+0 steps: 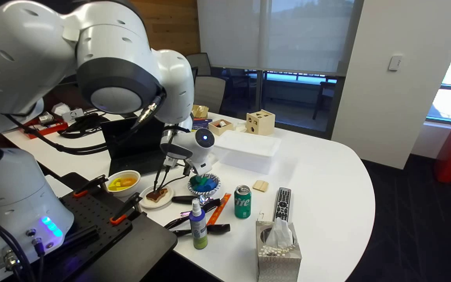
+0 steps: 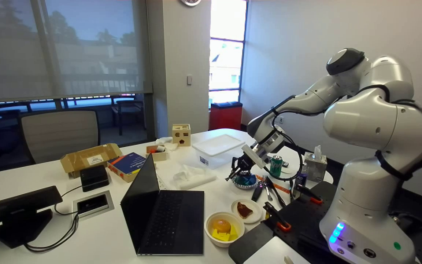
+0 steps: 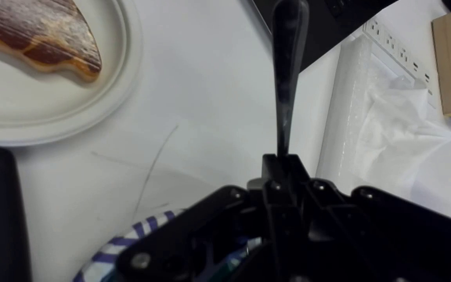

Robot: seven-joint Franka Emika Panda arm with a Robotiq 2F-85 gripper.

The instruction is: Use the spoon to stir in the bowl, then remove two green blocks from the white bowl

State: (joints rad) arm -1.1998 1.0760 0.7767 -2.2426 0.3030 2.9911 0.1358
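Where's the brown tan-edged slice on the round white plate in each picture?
In an exterior view: brown tan-edged slice, left of centre, low.
In an exterior view: slice, right of centre, low.
Wrist view: slice, top left, cut off.
Shared landmark: blue-striped white bowl.

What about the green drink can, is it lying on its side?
No, in an exterior view the green drink can stands upright on the white table, with its silver top facing up.

Both exterior views overlook the table (image 1: 327, 196) from opposite sides of the arm (image 2: 361, 117); the wrist view, close and downward-facing, shares the plate (image 3: 33, 94) with both.
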